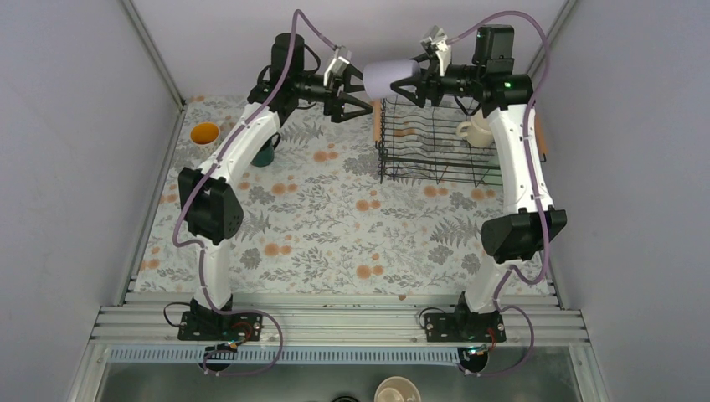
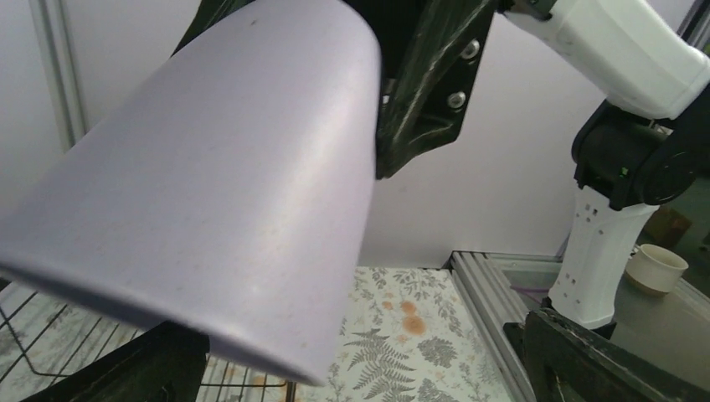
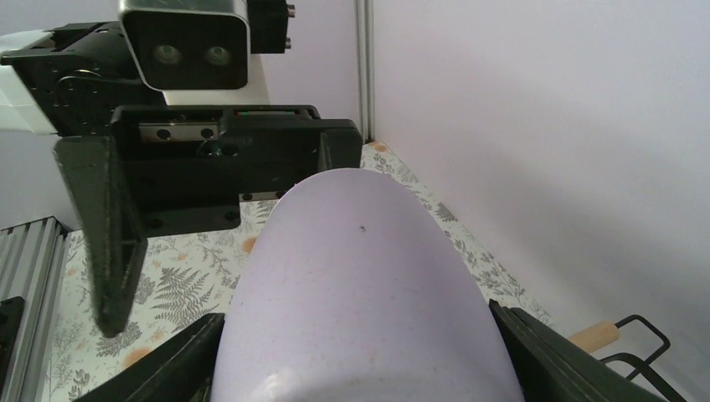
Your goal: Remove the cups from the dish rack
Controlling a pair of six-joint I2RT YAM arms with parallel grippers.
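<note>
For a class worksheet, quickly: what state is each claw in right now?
Left claw: open, at the free end of the lavender tumbler.
Right claw: closed on the lavender tumbler, held in the air.

lavender tumbler (image 3: 360, 285) clamped in right pincer (image 3: 362, 368), left pincer (image 3: 213, 239) gaping opposite.

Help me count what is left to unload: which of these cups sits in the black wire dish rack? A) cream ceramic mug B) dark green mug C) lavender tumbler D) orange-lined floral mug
A: the cream ceramic mug sits inside the black wire dish rack, while the lavender tumbler is held in the air by the right pincer.
</note>
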